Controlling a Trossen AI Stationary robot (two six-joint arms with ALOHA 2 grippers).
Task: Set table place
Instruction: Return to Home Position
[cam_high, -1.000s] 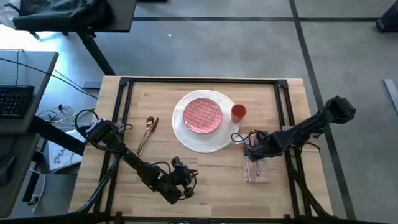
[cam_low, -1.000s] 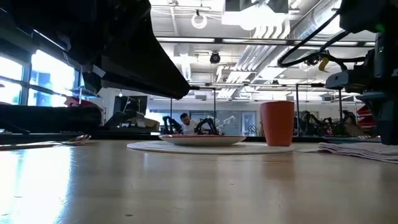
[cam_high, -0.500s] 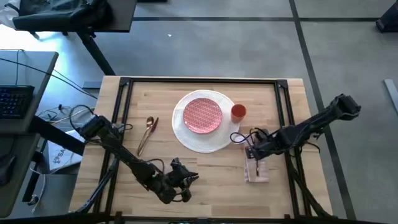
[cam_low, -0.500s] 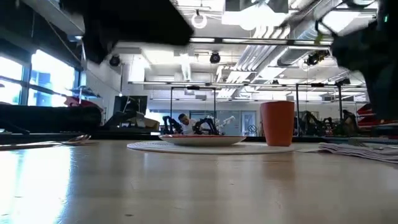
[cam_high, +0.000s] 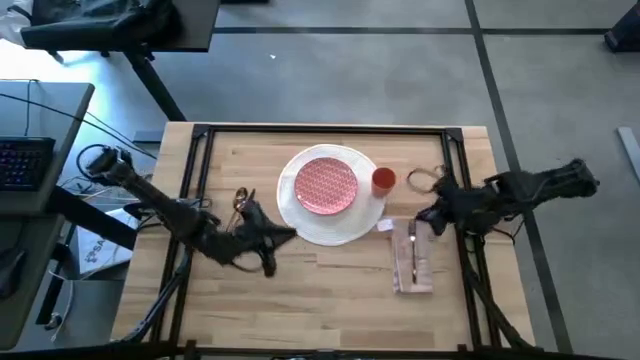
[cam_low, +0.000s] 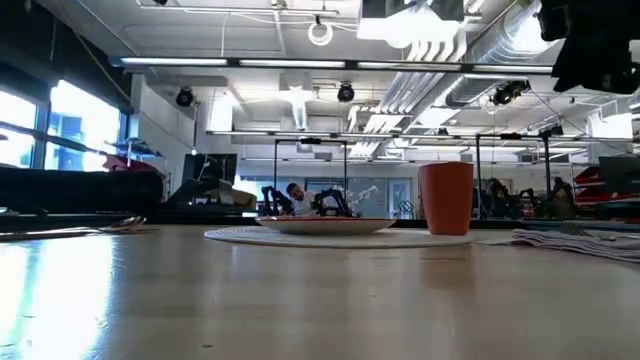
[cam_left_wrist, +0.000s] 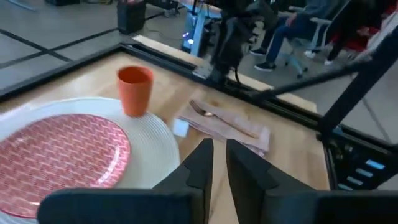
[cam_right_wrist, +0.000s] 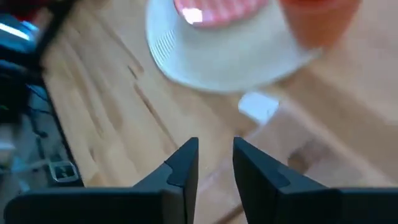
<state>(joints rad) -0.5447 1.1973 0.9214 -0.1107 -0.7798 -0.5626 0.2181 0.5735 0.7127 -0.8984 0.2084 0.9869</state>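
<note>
A large white plate (cam_high: 345, 228) lies on the table (cam_high: 330, 295) with a smaller red-patterned plate (cam_high: 326, 185) on it. An orange cup (cam_high: 383, 180) stands at the white plate's far right. To the right lies a pale pink napkin (cam_high: 412, 262) with a copper fork (cam_high: 413, 250) on it. A copper spoon (cam_high: 240, 198) lies left of the plates. My left gripper (cam_high: 290, 235) hovers at the white plate's near left rim, fingers a narrow gap apart. My right gripper (cam_high: 420, 217) hovers just beyond the napkin's far end, open and empty.
A small white piece (cam_high: 385, 226) lies between the white plate and the napkin. A black rail frame (cam_high: 320, 130) runs around the tabletop. A grey desk with a keyboard (cam_high: 20, 160) stands off the table's left. Bare wood stretches along the near edge.
My left gripper has gone from the table's near edge toward the far side, up to the white plate's left rim beside the spoon. My right gripper has risen and drawn back from over the napkin toward the far right; the fork now shows lying on the napkin.
</note>
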